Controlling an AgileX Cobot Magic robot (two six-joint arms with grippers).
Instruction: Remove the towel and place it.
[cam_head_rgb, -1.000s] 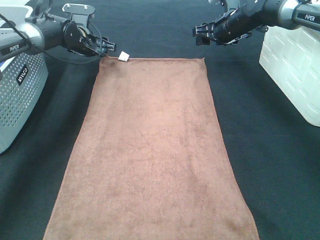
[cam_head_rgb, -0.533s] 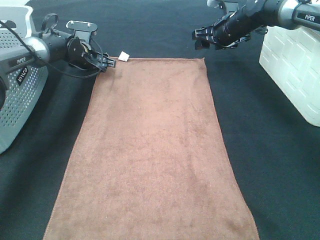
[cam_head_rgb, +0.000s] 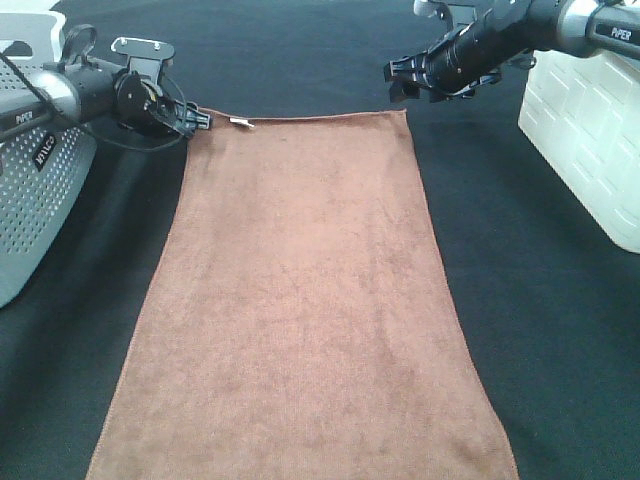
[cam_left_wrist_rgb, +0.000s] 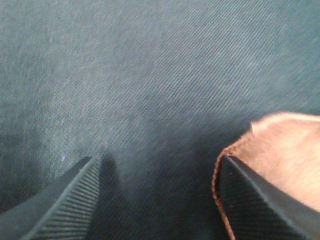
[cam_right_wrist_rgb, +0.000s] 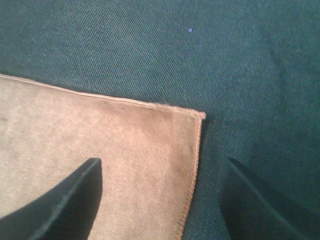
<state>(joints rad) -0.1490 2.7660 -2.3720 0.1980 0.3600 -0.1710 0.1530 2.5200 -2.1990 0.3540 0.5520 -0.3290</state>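
Observation:
The reddish-brown towel (cam_head_rgb: 300, 300) lies flat on the black table cloth, running from the near edge to the far middle. Its small white tag (cam_head_rgb: 240, 122) sits at the far left corner. My left gripper (cam_head_rgb: 200, 120) is low at that corner. In the left wrist view the left gripper (cam_left_wrist_rgb: 160, 200) is open, and the towel corner (cam_left_wrist_rgb: 285, 155) lies against one finger (cam_left_wrist_rgb: 255, 200), not between the fingers. My right gripper (cam_head_rgb: 395, 80) hovers above the far right corner. In the right wrist view the right gripper (cam_right_wrist_rgb: 160, 200) is open, with that towel corner (cam_right_wrist_rgb: 165, 135) below it.
A grey perforated basket (cam_head_rgb: 40, 190) stands at the left edge. A white bin (cam_head_rgb: 590, 130) stands at the right edge. Black table cloth (cam_head_rgb: 540, 300) flanks the towel on both sides.
My left gripper has dropped and shifted left onto the towel's far left corner. The white tag now lies flatter and slightly nearer. My right gripper has barely moved.

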